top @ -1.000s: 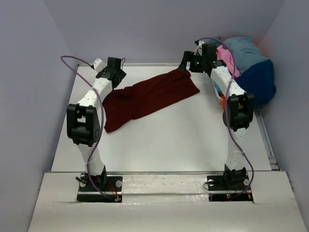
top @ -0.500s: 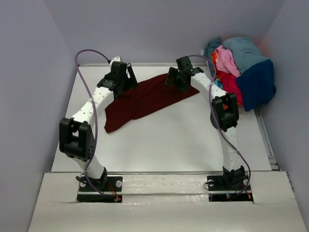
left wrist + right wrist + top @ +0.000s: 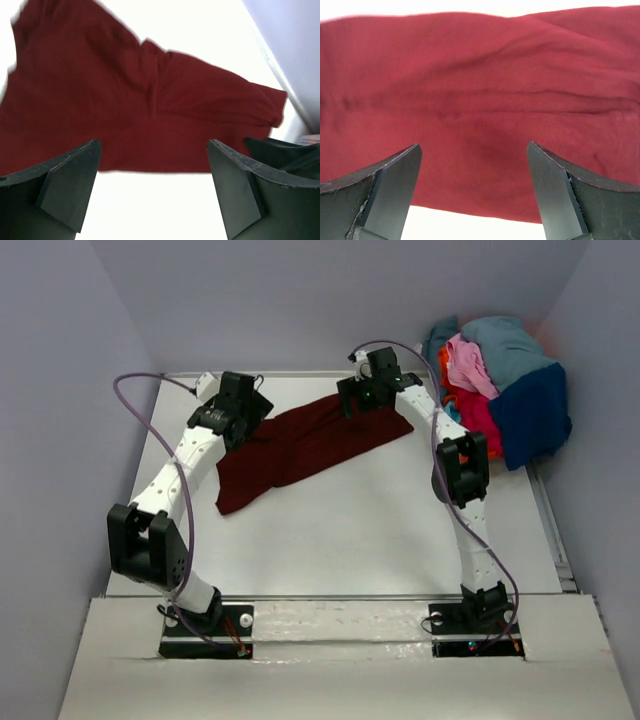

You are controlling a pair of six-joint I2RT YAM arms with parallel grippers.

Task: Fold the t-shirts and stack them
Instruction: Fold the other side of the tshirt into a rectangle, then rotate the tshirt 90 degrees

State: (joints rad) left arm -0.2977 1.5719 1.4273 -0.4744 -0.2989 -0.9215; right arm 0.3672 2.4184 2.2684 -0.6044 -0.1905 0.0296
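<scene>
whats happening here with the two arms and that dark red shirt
Two robot arms are at a dark maroon t-shirt lying rumpled on the white table. The left tool is open by its left end, the right tool open over its right end; neither holds cloth. The other t-shirts, pink, teal, navy and red, sit heaped at the table's far right corner, unfolded.

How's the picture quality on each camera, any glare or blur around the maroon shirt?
Left wrist view: the white table is blown out to flat white, and the dark maroon cloth t-shirt has soft, blurred edges. Right wrist view: sharper, with the shirt's creases clear and only thin overexposed strips of table. Top external view: soft, even light, faint shadows, no glare.
</scene>
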